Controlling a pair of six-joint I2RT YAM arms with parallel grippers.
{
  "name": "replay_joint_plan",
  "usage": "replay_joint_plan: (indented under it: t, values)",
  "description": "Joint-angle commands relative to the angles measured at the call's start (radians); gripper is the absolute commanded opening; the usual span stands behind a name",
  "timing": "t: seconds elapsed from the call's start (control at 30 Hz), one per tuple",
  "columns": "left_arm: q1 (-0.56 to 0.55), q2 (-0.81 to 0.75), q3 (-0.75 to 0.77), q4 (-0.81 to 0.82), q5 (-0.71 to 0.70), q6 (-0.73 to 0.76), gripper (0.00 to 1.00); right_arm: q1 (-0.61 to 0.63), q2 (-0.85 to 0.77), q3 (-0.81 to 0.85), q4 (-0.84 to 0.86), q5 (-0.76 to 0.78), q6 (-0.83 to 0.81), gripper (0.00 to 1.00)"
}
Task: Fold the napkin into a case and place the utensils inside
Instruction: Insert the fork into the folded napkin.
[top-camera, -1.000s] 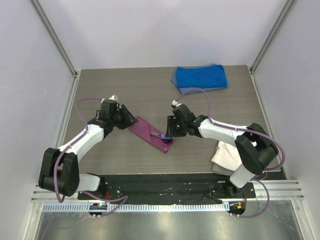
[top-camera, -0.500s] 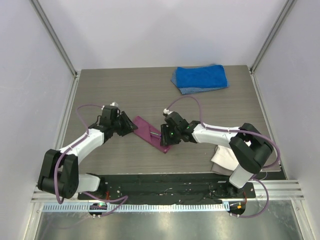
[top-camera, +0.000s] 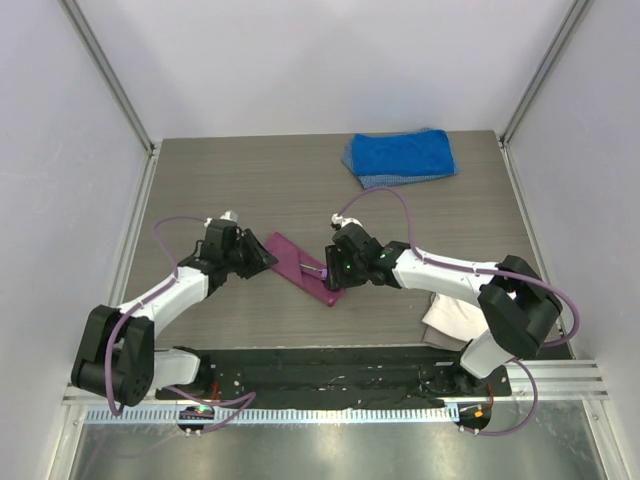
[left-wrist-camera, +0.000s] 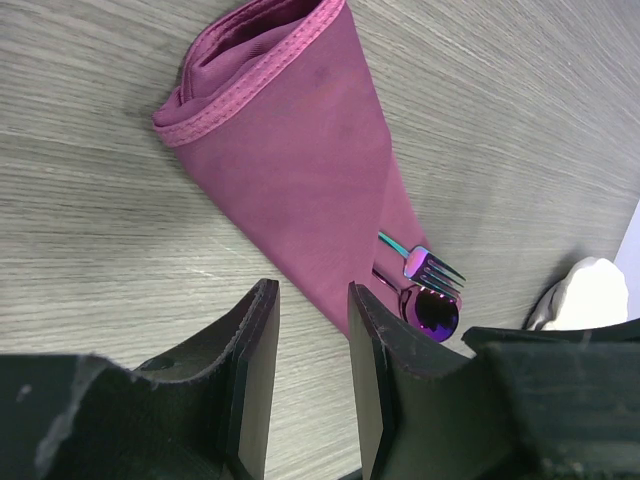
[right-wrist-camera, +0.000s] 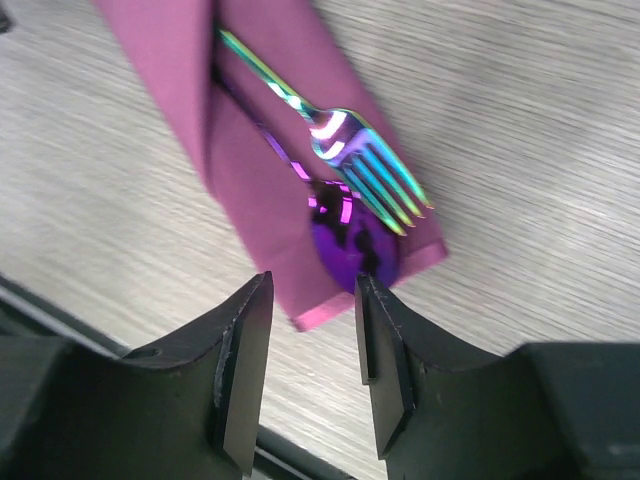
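The magenta-purple napkin (top-camera: 298, 267) lies folded as a narrow case (left-wrist-camera: 300, 160) slanting across the middle of the table. The teal fork (right-wrist-camera: 362, 162) and the spoon (right-wrist-camera: 351, 238) with its purple bowl stick out of its near-right end, their handles tucked under the fold. My left gripper (left-wrist-camera: 312, 295) stands open at the strip's left edge, with only bare table between its fingers. My right gripper (right-wrist-camera: 310, 285) is open just off the utensil end, and the napkin's corner shows beyond its fingertips. From above, the left gripper (top-camera: 262, 258) and right gripper (top-camera: 336, 268) flank the strip.
A thick blue towel (top-camera: 400, 155) lies at the far right of the table. A white cloth (top-camera: 452, 315) sits near the right arm's base. Grey walls close in both sides.
Both grippers have shifted slightly toward the near edge. The right one has drawn closer to the utensil end of the napkin. The napkin and utensils have not moved.
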Motion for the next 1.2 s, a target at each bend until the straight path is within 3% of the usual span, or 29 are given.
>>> replay_joint_plan:
  t: [0.0,0.33,0.63,0.77,0.93,1.17]
  values:
    - [-0.004,0.01,-0.014,0.092,-0.006,-0.011,0.37,-0.008,0.008,0.039,-0.027,0.078,-0.041,0.47]
    - [-0.007,0.012,-0.021,0.112,-0.005,-0.012,0.36,-0.013,0.064,0.048,0.002,0.046,-0.047,0.46]
    - [-0.008,0.013,-0.021,0.111,-0.012,-0.003,0.36,-0.002,0.044,0.047,0.021,0.02,-0.021,0.37]
    - [-0.008,0.002,-0.032,0.11,-0.02,-0.004,0.36,0.004,0.044,0.048,0.034,-0.106,-0.008,0.37]
    - [-0.008,0.021,-0.017,0.103,-0.009,0.006,0.36,-0.025,0.025,0.059,0.016,-0.045,-0.018,0.47]
    - [-0.008,0.031,0.0,0.103,-0.005,0.011,0.36,-0.134,0.057,0.111,-0.004,-0.06,-0.084,0.49]
